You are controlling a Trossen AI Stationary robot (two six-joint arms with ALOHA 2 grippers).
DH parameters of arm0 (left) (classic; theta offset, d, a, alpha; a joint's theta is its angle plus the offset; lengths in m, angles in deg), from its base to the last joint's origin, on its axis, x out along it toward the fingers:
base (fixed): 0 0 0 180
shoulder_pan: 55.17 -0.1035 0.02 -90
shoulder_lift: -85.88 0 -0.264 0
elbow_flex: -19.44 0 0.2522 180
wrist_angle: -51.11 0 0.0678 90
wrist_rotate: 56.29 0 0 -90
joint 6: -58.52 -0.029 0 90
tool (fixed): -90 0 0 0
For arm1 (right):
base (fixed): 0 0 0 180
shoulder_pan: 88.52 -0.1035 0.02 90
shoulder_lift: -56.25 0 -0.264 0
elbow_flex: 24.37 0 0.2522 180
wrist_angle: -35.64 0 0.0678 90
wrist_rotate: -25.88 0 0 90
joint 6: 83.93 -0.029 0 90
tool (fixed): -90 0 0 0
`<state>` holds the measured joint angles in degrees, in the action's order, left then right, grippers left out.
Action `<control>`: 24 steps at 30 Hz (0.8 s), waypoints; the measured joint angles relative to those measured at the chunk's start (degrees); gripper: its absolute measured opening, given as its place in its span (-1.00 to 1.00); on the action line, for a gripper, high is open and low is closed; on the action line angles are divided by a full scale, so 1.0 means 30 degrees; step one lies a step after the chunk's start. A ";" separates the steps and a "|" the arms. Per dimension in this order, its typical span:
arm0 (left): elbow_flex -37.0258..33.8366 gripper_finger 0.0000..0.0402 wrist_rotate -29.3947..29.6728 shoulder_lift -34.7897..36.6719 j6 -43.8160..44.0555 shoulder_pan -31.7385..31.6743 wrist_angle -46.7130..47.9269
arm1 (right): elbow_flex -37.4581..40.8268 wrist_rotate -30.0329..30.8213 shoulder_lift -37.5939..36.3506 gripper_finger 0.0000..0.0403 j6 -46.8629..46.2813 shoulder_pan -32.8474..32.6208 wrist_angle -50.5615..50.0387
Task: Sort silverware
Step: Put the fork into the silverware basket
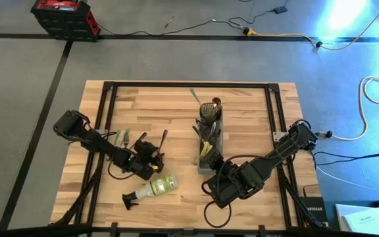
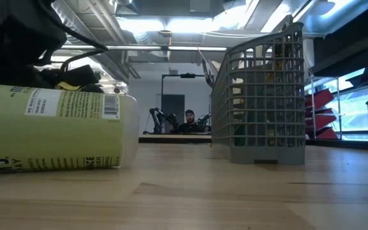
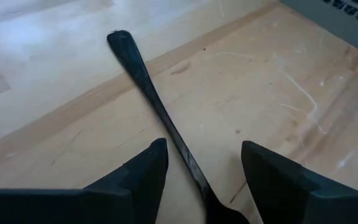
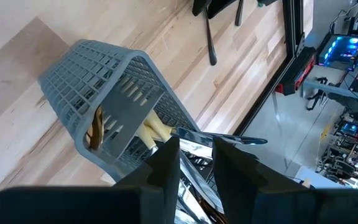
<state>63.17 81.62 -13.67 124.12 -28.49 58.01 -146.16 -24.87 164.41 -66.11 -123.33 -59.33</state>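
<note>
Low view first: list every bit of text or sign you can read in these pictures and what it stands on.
Spray bottle, lying on its side, label: a large "S" at the lower edge; the smaller print lines are too blurred to read.
Same label: a barcode, digits unreadable.
Paper sheet on the floor by the table: print too small to read.
Grey mesh caddy: no text.

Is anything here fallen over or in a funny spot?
Yes. The spray bottle lies on its side on the table near the left gripper. One green-handled piece sticks out of the caddy's far end.
</note>
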 joint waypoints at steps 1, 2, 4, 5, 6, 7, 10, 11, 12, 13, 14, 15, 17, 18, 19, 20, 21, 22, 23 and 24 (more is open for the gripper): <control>0.0070 -0.06 -0.0003 -0.0021 -0.0062 0.0004 0.0095 | 0.0000 -0.0003 0.0000 -0.62 0.0000 0.0000 -0.0010; 0.0123 -0.09 -0.0006 -0.0025 -0.0164 0.0064 0.0170 | 0.0000 -0.0005 0.0000 -0.62 0.0000 0.0000 -0.0015; 0.0213 -0.17 -0.0042 0.0104 -0.0599 0.0138 0.0409 | 0.0000 0.0015 0.0000 -0.62 0.0000 0.0001 -0.0024; 0.0279 -0.22 -0.0047 0.0265 -0.0821 0.0141 0.0585 | 0.0000 0.0022 0.0000 -0.62 0.0000 0.0007 -0.0074; 0.0302 -0.28 -0.0071 0.0360 -0.0988 0.0155 0.0709 | 0.0000 0.0043 0.0000 -0.62 0.0000 0.0007 -0.0223; 0.0302 -0.33 -0.0155 0.0382 -0.1106 0.0160 0.0681 | 0.0000 0.0058 0.0000 -0.62 0.0000 -0.0013 -0.0448; 0.0331 -0.49 -0.0455 0.0475 -0.1660 0.0160 0.0572 | 0.0000 0.0508 0.0000 -0.62 -0.0091 -0.0015 -0.1284; 0.0339 -0.55 -0.0504 0.0475 -0.1869 0.0160 0.0550 | 0.0000 0.0595 0.0000 -0.62 -0.0305 -0.0015 -0.1572; 0.0339 -0.60 -0.0574 0.0481 -0.2087 0.0160 0.0474 | 0.0000 0.0624 0.0000 -0.62 -0.0447 -0.0015 -0.1897; 0.0346 -0.65 -0.0605 0.0482 -0.2435 0.0168 0.0401 | 0.0000 0.0642 0.0000 -0.62 -0.0595 -0.0015 -0.2203; 0.0346 -0.71 -0.0635 0.0482 -0.2784 0.0168 0.0309 | 0.0000 0.0659 0.0000 -0.62 -0.0822 -0.0015 -0.2458; 0.0358 -0.77 -0.0656 0.0482 -0.3199 0.0168 0.0264 | 0.0000 0.0673 0.0000 -0.62 -0.1024 -0.0015 -0.2667; 0.0364 -0.88 -0.0714 0.0549 -0.3927 0.0065 0.0201 | 0.0000 0.0694 0.0000 -0.62 -0.1593 -0.0015 -0.2955; 0.0379 -0.94 -0.0757 0.0570 -0.4199 -0.0024 0.0200 | 0.0000 0.0701 0.0000 -0.62 -0.1876 -0.0015 -0.2940; 0.0375 -0.96 -0.0783 0.0573 -0.4547 -0.0119 0.0183 | 0.0000 0.0707 0.0000 -0.62 -0.2015 -0.0015 -0.2938; 0.0375 -0.97 -0.0817 0.0577 -0.4789 -0.0233 0.0175 | 0.0000 0.0707 -0.0007 -0.62 -0.2169 -0.0015 -0.2950; 0.0375 -0.97 -0.0873 0.0577 -0.5125 -0.0363 0.0124 | 0.0000 0.0699 -0.0007 -0.62 -0.2349 -0.0015 -0.2936; 0.0374 -0.97 -0.0961 0.0577 -0.5454 -0.0477 0.0077 | 0.0000 0.0612 -0.0007 -0.62 -0.2491 -0.0015 -0.2943; 0.0368 -0.97 -0.1025 0.0584 -0.5733 -0.0561 0.0013 | 0.0000 0.0395 -0.0055 -0.62 -0.2770 -0.0015 -0.2943; 0.0369 -0.98 -0.1043 0.0584 -0.6046 -0.0638 -0.0019 | 0.0000 0.0160 -0.0119 -0.62 -0.3056 -0.0015 -0.2930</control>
<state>64.28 78.49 -11.92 105.98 -30.41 57.95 -146.16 -24.40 164.05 -75.27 -123.37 -68.12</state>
